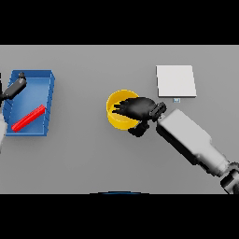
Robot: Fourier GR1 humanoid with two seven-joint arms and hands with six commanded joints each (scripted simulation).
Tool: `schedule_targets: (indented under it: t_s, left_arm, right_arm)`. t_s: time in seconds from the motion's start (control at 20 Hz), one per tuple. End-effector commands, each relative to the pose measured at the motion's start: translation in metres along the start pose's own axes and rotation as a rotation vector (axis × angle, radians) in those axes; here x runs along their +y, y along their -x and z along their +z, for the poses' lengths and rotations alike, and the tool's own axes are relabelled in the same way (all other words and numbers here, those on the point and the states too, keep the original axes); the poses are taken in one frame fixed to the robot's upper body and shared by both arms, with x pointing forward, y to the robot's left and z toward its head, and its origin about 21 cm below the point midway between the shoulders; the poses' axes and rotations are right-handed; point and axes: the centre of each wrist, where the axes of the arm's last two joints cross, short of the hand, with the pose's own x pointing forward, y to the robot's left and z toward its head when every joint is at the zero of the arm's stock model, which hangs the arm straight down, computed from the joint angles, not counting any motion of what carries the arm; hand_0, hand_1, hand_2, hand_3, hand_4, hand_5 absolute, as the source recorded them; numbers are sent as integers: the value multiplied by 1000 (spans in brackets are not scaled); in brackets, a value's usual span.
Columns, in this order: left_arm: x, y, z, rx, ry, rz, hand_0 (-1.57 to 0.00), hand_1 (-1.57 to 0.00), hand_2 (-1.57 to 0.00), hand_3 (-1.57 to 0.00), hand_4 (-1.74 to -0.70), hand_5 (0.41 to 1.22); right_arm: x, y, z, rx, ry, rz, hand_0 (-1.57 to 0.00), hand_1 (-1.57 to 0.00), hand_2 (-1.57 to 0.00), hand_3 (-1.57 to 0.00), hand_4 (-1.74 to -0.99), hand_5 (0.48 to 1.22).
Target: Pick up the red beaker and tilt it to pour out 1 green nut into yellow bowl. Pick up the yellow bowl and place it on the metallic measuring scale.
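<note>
Yellow bowl [116, 115] upright on counter mid-scene, my right hand [138, 108] over its right rim, fingers spread above the opening. Red beaker [28, 118] lies tilted in the blue bin, far left. Scale [175, 80], flat pale square, sits just up-right of bowl.

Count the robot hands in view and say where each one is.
2. The right hand is over the yellow bowl at centre, covering its right side. The left hand is at the far left, over the blue tray.
</note>
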Motion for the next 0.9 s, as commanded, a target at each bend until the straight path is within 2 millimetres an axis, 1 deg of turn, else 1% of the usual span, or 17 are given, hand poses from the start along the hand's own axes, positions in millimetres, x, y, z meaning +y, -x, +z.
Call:
schedule_targets:
  t_s: [0.0, 0.05, 0.1, 0.15, 0.2, 0.25, 0.3, 0.35, 0.4, 0.45, 0.55, 0.6, 0.65, 0.8, 0.85]
  left_arm:
    - [-2, 3, -1, 1, 6, 0, 1, 1, 1, 1, -744, 697]
    - [-2, 2, -1, -11, 5, 5, 1, 1, 1, 1, -745, 699]
    - [-1, 2, -1, -15, 10, 8, 1, 1, 1, 1, -747, 700]
    - [0, 2, -1, -5, 3, 3, 1, 1, 1, 1, -750, 701]
    - [0, 0, -1, -9, -1, -1, 1, 1, 1, 1, -752, 701]
    - [1, 1, -2, -12, 0, 0, 1, 1, 1, 1, -754, 700]
    - [-1, 1, -1, -17, 1, 2, 1, 1, 1, 1, -755, 703]
    - [2, 0, -2, -13, -5, 3, 1, 1, 1, 1, -755, 704]
    - [-2, -1, -1, -21, -3, -2, 1, 1, 1, 1, -756, 703]
    - [-1, 3, 0, -18, -1, -2, 1, 1, 1, 1, -756, 701]
    - [1, 0, 0, -14, -6, -12, 1, 1, 1, 1, -751, 698]
    - [0, -2, -1, -18, -5, -13, 1, 1, 1, 1, -750, 695]
    - [2, 1, 0, -28, -5, -13, 1, 1, 1, 1, -747, 692]
    - [-1, -2, 2, -17, 5, -24, 1, 1, 1, 1, -735, 689]
    - [1, -1, -1, -18, -2, -19, 1, 1, 1, 1, -736, 688]
  right_arm:
    - [4, 2, 0, -4, -12, -5, 1, 1, -9, -47, -1285, 753]
    - [5, 1, -2, 5, -16, -17, 1, 1, -23, -72, -1289, 758]
    - [6, 0, -3, 22, -24, -38, 1, -9, -43, -104, -1293, 776]
    - [2, 0, -2, 24, -30, -44, -26, -36, -71, -141, -1302, 805]
    - [4, 0, -1, 22, -39, -39, -161, -135, -147, -182, -1321, 839]
    - [5, -1, -3, 15, -40, -42, -443, -422, -375, -236, -1351, 915]
    - [6, 1, -2, -8, -37, -41, -669, -652, -614, -309, -1394, 976]
    - [5, 1, -2, -16, -42, -47, -849, -836, -806, -399, -1463, 1025]
    - [5, 4, 0, -25, -53, -49, -993, -983, -959, -552, -1514, 1064]
    - [5, 3, 0, -20, -58, -53, -1109, -1100, -1081, -706, -1557, 1096]
    - [3, 3, 0, -20, -66, -56, -1275, -1270, -1176, -1007, -1623, 1141]
    - [0, 3, 0, -19, -76, -61, -1334, -1330, -1205, -1120, -1647, 1157]
    - [2, 1, 2, -18, -72, -58, -1382, -1378, -1234, -1210, -1666, 1170]
    - [0, 5, 2, -29, -65, -68, -1474, -1472, -1281, -1365, -1702, 1195]
    - [1, 5, 3, -33, -58, -72, -1493, -1492, -1286, -1386, -1710, 1200]
